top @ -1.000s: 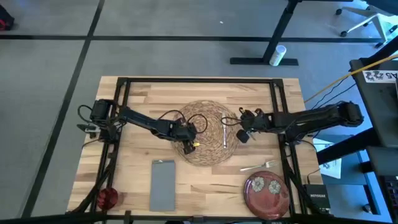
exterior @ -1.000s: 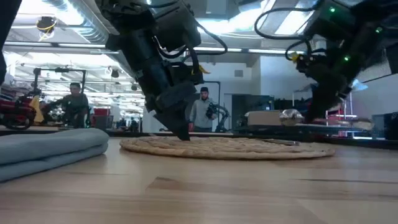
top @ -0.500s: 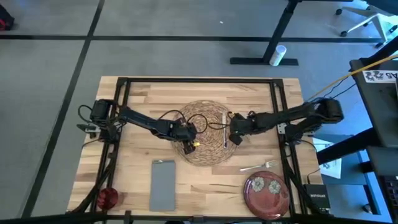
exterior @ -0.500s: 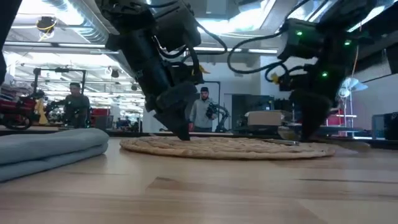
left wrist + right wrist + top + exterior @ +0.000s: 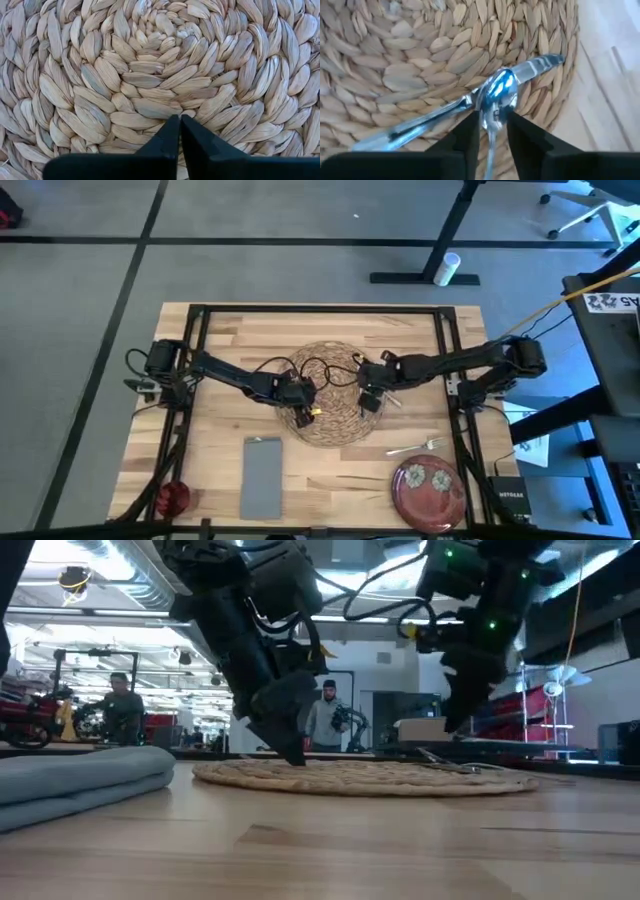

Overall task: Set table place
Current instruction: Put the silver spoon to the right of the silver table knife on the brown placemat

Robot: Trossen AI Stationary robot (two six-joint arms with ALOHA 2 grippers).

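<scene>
While the left claw (image 5: 303,412) stays clenched on the round woven straw mat (image 5: 335,425), the right claw (image 5: 368,402) has reached mid-frame.
It grasps a silver spoon (image 5: 496,97) above a silver knife (image 5: 445,111) on the mat; plate, napkin, cup unplaced on the desk (image 5: 330,480).

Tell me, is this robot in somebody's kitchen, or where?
Probably not a kitchen: it looks like a big workshop or robot lab. Behind the table a person stands among machines and shelves, bright strip lights hang overhead, and an office chair sits on the gray floor.
</scene>
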